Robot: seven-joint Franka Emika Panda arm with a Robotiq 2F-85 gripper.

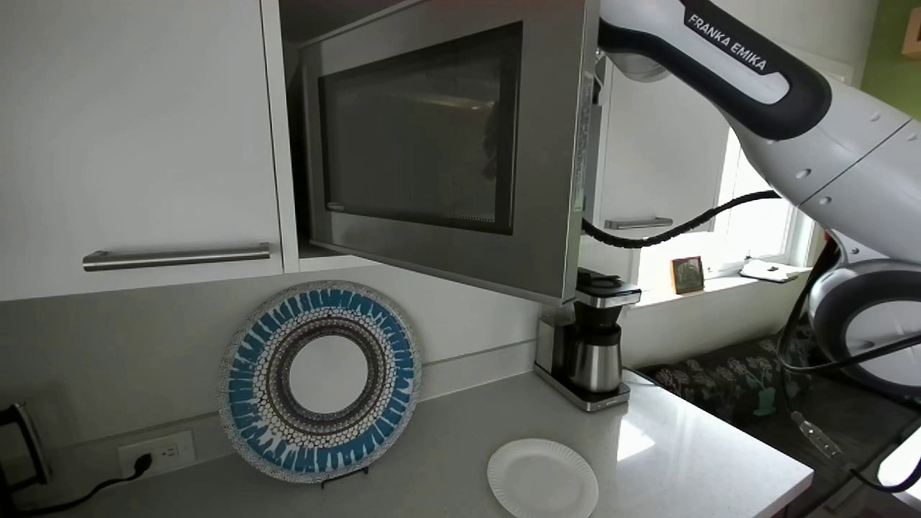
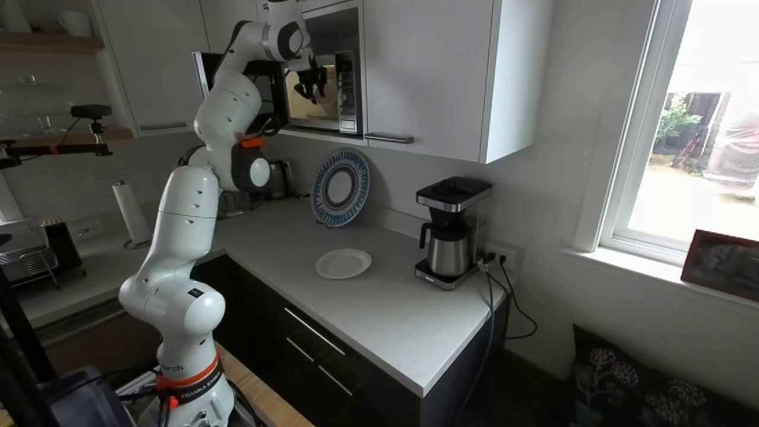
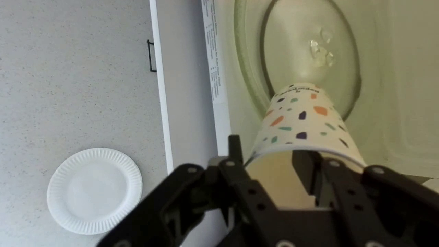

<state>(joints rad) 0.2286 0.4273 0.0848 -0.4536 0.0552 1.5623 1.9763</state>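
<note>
Two dark fingers [image 3: 235,147] stand apart at the mouth of a cup [image 3: 303,123] in the wrist view, one just outside the rim and the other inside the opening, so we call the pincer [image 3: 269,154] parted, with the cup's side between its tips. Orange, green and purple flecks cover the white cup, which is inside the microwave [image 2: 348,89], its mouth toward the pincer and its narrower base over the glass turntable [image 3: 308,65]. We think it stands on that glass, though the angle hides where the two meet. In an exterior view we see the arm [image 2: 185,219] raised high before the microwave, and the swung-open door [image 1: 550,158] shows in both exterior views. Lower down, on the pale bench [image 2: 385,320], a white plate [image 3: 94,190] with a fluted rim lies flat, well apart from the cup. Behind it we find a round platter [image 2: 340,187] in blue and white, propped on edge and leaning back. Near the end of the bench sits a coffee maker [image 2: 455,193] with a steel carafe [image 2: 447,255] set in it. On the sunlit windowsill [image 2: 628,264] we also notice a framed picture [image 2: 723,264].
</note>
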